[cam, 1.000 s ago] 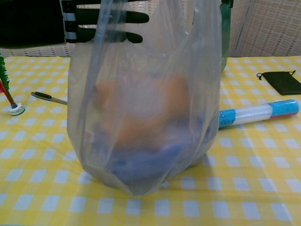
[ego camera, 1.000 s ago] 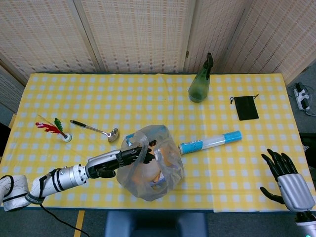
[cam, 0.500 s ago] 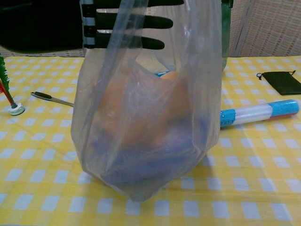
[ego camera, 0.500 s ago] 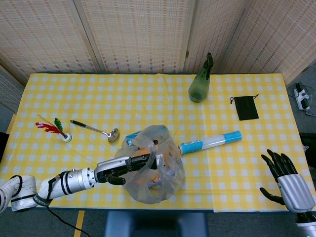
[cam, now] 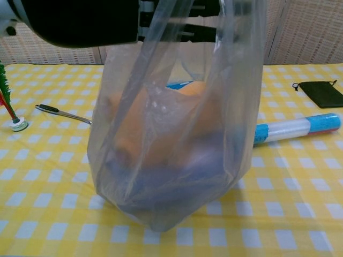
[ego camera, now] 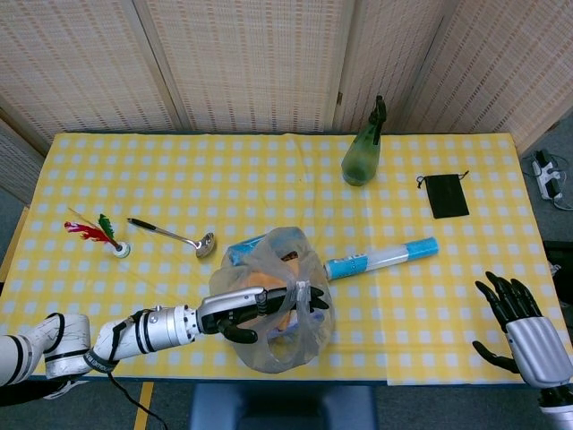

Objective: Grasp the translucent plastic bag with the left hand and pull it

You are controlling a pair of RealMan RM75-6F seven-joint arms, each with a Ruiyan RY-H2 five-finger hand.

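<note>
**Open left hand passing through the bag's handles, pull not yet begun**

The bag (ego camera: 282,309) is seen at the near edge of the bench (ego camera: 269,179), a little left of centre, standing upright with orange and blue contents dimly visible through the film. Its top is not yet gripped by the left hand (ego camera: 255,309), whose dark fingers (cam: 177,29) are threaded through the gathered plastic at the mouth; in the chest view the film is drawn up taut to them. Whether the bag's base is touching the cloth or is just clear of it cannot be told.

The right hand (ego camera: 519,327) is held with fingers spread and nothing in it, well apart at the near right corner.

A tube (ego camera: 380,258) lies just to the right of the bag, and a spoon (ego camera: 175,237) and a shuttlecock (ego camera: 103,235) lie to the left. A green bottle (ego camera: 363,152) and a black pouch (ego camera: 445,194) are placed at the far right.

The grasp is judged not yet to be made, so the pulling step is still to come. For the next move closing the left hand and then a steady draw are called for, with the grip kept firm on the thin film so that it is not slipped or torn, and the tube beside the bag is to be avoided.
</note>
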